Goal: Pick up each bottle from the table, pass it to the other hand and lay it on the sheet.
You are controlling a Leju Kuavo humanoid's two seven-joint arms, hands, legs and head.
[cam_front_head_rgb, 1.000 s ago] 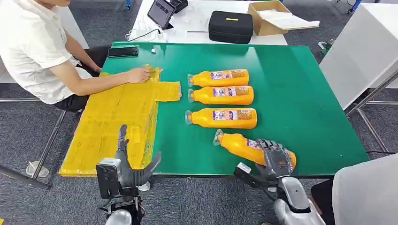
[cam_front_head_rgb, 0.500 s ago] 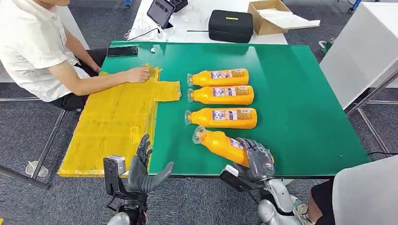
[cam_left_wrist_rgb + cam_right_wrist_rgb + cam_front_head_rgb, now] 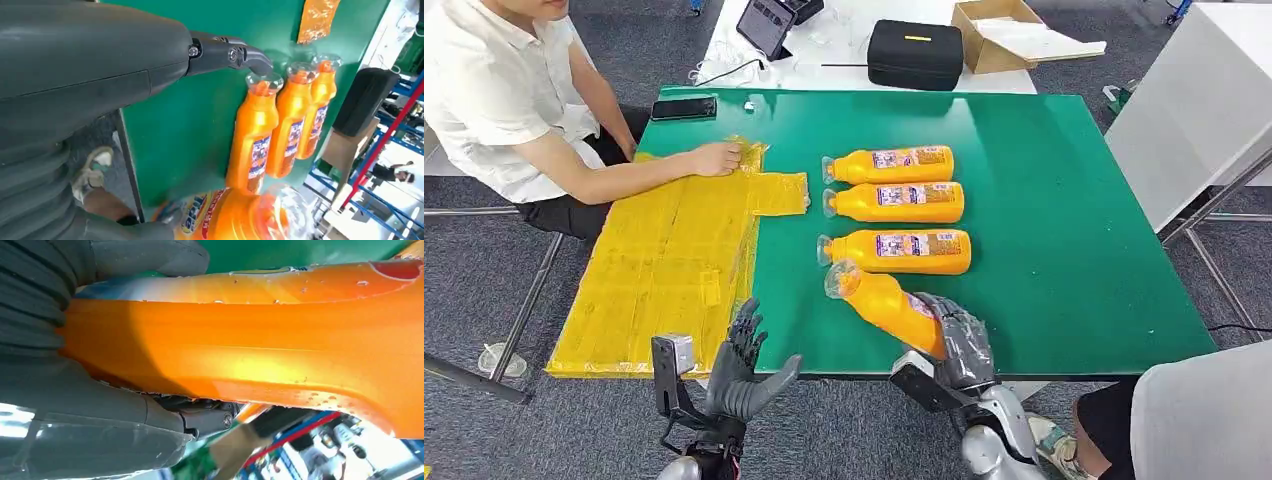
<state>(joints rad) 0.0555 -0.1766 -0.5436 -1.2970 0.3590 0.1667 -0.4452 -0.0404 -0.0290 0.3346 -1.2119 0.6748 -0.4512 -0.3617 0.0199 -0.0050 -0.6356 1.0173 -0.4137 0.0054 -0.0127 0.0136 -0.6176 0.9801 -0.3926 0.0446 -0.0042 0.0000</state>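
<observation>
As the bottle (image 3: 886, 302) swings leftward, the handover nears.
Your right robot hand (image 3: 951, 340) grasps it, lifted; your left robot hand (image 3: 746, 367) waits with fingers spread, closer now.

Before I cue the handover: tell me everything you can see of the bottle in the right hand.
The held bottle is glossy orange plastic, apparently full, with a clear cap at its neck and a printed label partly hidden by the fingers. The right hand grips its lower body near the table's front edge. It is tilted, cap end pointing up-left toward the nearest of three matching bottles lying in a row. Droplets bead on its surface in the right wrist view. The left hand is apart from it.
</observation>
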